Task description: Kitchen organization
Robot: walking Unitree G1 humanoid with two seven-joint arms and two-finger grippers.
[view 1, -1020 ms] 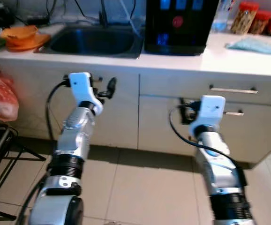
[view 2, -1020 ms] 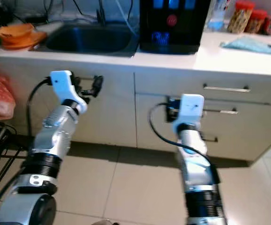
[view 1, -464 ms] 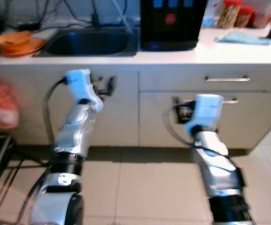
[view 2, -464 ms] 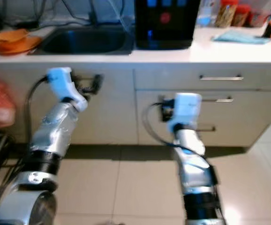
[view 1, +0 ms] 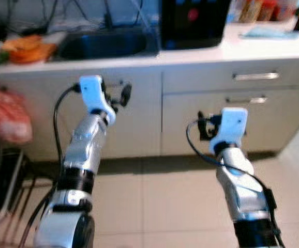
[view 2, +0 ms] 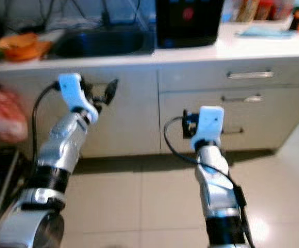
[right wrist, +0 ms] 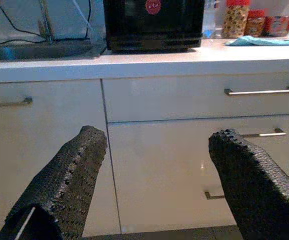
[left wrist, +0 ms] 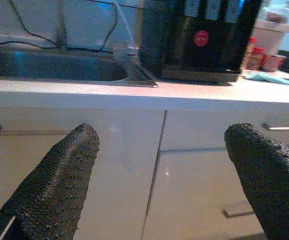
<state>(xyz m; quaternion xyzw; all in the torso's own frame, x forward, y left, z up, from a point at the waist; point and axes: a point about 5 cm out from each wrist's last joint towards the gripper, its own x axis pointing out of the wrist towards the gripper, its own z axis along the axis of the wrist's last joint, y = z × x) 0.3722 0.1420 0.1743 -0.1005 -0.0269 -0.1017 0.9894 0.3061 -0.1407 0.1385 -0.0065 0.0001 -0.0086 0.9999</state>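
Observation:
I stand in front of a white kitchen counter with a steel sink and a black appliance on it. Below are cabinet doors and drawers with bar handles. My left gripper is held up in front of the cabinet door under the sink, open and empty. My right gripper is lower, facing the drawer fronts, also open with nothing between its fingers. Neither touches the cabinets.
An orange bowl and plate sit left of the sink. A teal cloth and jars are on the counter's right. A red bag hangs at the left over a dark rack. Beige tiled floor lies below.
The whole picture has shifted a little and is blurred, so the camera moved. Both arms keep the same raised pose and both grippers stay open.

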